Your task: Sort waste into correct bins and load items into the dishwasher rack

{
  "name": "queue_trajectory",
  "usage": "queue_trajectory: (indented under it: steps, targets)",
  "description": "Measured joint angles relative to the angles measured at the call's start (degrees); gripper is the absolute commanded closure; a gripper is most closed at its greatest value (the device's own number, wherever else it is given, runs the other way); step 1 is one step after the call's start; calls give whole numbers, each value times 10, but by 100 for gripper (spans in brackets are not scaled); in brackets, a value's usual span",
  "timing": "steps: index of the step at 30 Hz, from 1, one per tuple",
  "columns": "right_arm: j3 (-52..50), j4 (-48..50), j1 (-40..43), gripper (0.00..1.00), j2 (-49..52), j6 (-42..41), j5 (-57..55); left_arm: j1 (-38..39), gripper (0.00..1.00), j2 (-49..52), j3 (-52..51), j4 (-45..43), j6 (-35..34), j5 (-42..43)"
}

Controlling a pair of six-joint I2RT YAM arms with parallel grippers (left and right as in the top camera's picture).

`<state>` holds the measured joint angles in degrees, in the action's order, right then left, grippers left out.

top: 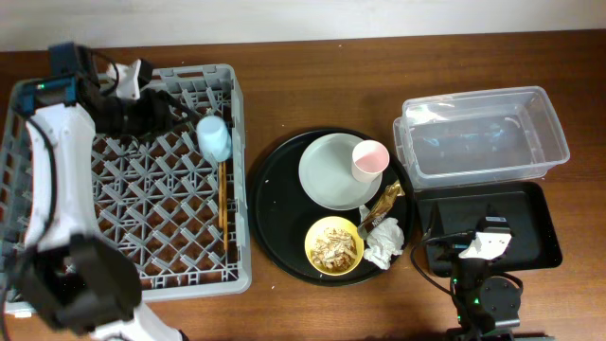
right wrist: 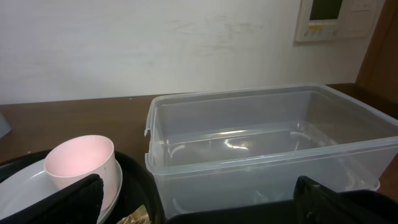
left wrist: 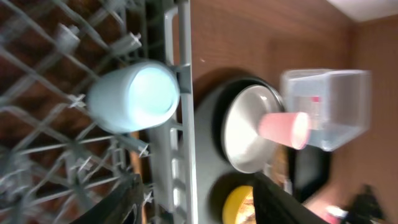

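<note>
The grey dishwasher rack (top: 123, 204) fills the left side. A small blue cup (top: 214, 137) lies in it by the right wall, next to two wooden chopsticks (top: 222, 194). My left gripper (top: 180, 116) hovers just left of the cup, open and empty; in the left wrist view the blue cup (left wrist: 134, 96) lies beyond the fingers (left wrist: 124, 199). On the round black tray are a pale plate (top: 327, 175), a pink cup (top: 370, 158), a yellow bowl (top: 334, 245) of tan scraps, a white napkin (top: 383, 243) and a gold wrapper (top: 383, 202). My right gripper (top: 483, 242) is open over the shallow black tray (top: 530, 213).
The clear tub (top: 483, 133) stands at the back right, directly behind the shallow black tray. The round black tray (top: 275, 204) lies between the rack and the bins. In the right wrist view the clear tub (right wrist: 267, 143) is close ahead and the pink cup (right wrist: 81, 162) is at the left.
</note>
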<state>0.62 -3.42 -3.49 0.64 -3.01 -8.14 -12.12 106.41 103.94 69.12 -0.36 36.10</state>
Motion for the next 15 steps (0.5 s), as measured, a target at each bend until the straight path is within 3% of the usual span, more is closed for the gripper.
queue_trajectory:
  steps: [1, 2, 4, 5, 8, 12, 15]
  targets:
    - [0, 0, 0, 2, 0, 0, 0, 14, 43, -22, 4, 0, -7, -33]
    - [0, 0, 0, 2, 0, 0, 0, 30, 51, -40, 7, -1, -13, -64]
    - [0, 0, 0, 2, 0, 0, 0, 64, 81, -61, 10, -18, -23, -111]
    - [0, 0, 0, 2, 0, 0, 0, 89, 85, -63, 10, -32, -29, -132]
    - [0, 0, 0, 2, 0, 0, 0, 147, 82, -49, 10, -61, -38, -176]
    - [0, 0, 0, 2, 0, 0, 0, 231, 55, -8, 10, -80, -48, -212]
    - [0, 0, 0, 2, 0, 0, 0, 283, 49, 17, 10, -82, -51, -223]
